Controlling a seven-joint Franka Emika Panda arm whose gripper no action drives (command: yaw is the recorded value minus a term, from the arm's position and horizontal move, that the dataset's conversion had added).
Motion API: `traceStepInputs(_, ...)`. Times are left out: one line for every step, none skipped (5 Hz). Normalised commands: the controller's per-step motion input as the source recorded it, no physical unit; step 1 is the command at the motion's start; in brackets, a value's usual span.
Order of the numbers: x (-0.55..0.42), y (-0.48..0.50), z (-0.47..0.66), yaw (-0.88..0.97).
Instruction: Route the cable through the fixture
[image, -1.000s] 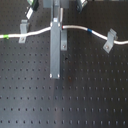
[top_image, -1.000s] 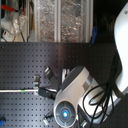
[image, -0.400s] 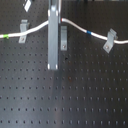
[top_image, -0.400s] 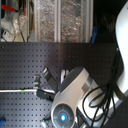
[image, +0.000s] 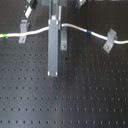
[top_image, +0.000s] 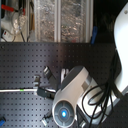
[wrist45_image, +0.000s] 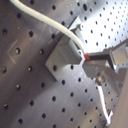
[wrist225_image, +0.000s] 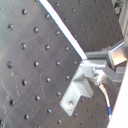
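Black perforated breadboard makes up your table, and most of its near half in the first exterior view lies bare, so you have open room there.

Your gripper stands over the middle of the cable, its long grey fingers reaching down to the board; the cable passes right at them. In the first wrist view the fingertips look closed onto the cable just past a grey clip, so you appear to be pinching it, though the contact is blurred.

From there the cable runs toward the first exterior view's left, sagging slightly past a grey clip to a green band at the picture's edge. Toward the first exterior view's right it rises, drops past a blue band, and meets a tilted grey clip before leaving at the edge.

In the second exterior view the arm's white body covers most of the fixtures; you see only a thin stretch of cable with its green band coming in from the second exterior view's left. Clutter lies beyond the table's far edge.
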Motion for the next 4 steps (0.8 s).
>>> traceStepInputs(-0.139,0.287,0.25,0.03)
traceStepInputs(-0.001,0.002,0.16,0.00)
traceStepInputs(0.001,0.019,0.00,0.00)
traceStepInputs(0.000,0.000,0.01,0.00)
